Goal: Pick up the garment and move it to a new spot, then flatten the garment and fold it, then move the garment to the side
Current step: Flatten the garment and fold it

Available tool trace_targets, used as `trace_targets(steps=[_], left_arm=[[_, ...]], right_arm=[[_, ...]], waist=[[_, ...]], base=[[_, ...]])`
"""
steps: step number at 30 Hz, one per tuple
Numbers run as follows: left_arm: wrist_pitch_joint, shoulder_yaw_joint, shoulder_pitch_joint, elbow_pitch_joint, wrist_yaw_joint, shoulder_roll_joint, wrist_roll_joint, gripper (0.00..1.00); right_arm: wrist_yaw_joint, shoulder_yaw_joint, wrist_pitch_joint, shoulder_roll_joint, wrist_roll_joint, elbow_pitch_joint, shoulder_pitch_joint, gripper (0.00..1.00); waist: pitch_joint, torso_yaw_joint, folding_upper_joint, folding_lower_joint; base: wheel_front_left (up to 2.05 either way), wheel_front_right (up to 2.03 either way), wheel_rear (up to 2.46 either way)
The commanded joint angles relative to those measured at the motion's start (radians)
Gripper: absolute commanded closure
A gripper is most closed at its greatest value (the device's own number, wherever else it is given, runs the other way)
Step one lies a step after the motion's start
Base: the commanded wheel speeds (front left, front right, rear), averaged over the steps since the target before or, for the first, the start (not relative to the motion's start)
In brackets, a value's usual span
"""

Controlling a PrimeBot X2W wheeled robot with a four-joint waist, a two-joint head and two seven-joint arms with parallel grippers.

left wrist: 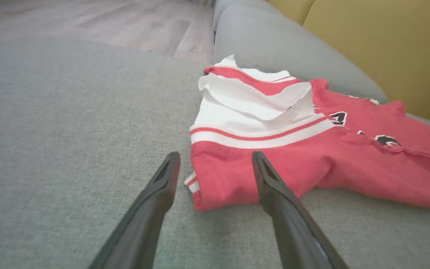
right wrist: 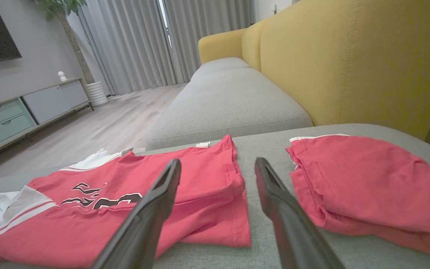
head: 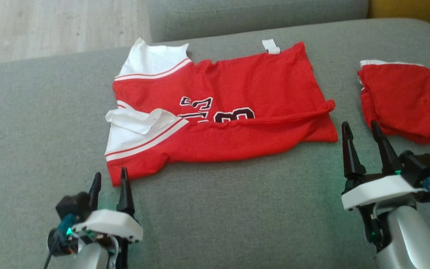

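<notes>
Red garment (head: pixel 233 108) spread on cushion (head: pixel 215 209); corner at wide left fingers (head: pixel 125 194); wide right fingers (head: pixel 349 149) beside hem, empty.

garment (head: pixel 237 86): you see a red jersey, white red-striped sleeves, black numerals | state: spread mostly flat, wrinkled, near long side folded up over the numerals' lower half | place: middle of grey sofa cushion (head: pixel 32 130), sleeves toward its left edge

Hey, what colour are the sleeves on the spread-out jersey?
White sleeves with red stripe trim on the red jersey; left wrist view shows it best.
</notes>
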Motion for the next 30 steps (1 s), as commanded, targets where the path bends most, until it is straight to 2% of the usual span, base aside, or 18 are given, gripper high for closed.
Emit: trace_targets(steps=[1,7,15,16,17,24,30], left_arm=[[0.002,0.025,-0.058,-0.013,0.011,0.009,0.010,0.00],[0.042,0.059,-0.135,0.114,0.056,0.027,-0.007,0.00],[0.131,0.033,-0.178,0.224,0.065,0.064,0.009,0.00],[0.143,0.025,-0.179,0.230,0.061,0.066,0.012,0.59],[0.154,0.018,-0.180,0.234,0.054,0.066,0.013,1.00],[0.134,0.005,-0.182,0.200,0.042,0.068,0.013,1.00],[0.010,0.005,-0.209,0.076,0.032,0.079,0.026,1.00]], right_arm=[[-0.001,0.021,0.003,0.003,-0.009,-0.040,-0.043,0.00],[-0.001,0.036,0.015,0.006,-0.012,-0.071,-0.061,0.00],[-0.001,0.057,0.012,0.017,-0.010,-0.078,-0.086,0.00],[-0.001,0.058,0.011,0.018,-0.010,-0.077,-0.087,0.00],[-0.001,0.058,0.011,0.019,-0.009,-0.075,-0.088,0.00],[-0.001,0.046,0.025,0.021,-0.014,-0.053,-0.095,0.00],[-0.001,-0.002,0.099,0.028,-0.028,0.001,-0.120,0.00]], waist=[[0.013,-0.010,-0.0001,-0.0001],[0.061,-0.044,-0.0001,-0.0001],[0.093,-0.076,-0.0001,-0.0001],[0.094,-0.077,-0.0001,-0.0001],[0.094,-0.076,-0.0001,-0.0001],[0.082,-0.061,-0.0001,-0.0001],[0.079,-0.033,-0.0001,-0.0001]], base=[[0.00,0.00,0.00],[0.00,0.00,0.00],[0.00,0.00,0.00],[0.00,0.00,0.00],[0.00,0.00,0.00],[0.00,0.00,0.00],[0.00,0.00,0.00]])
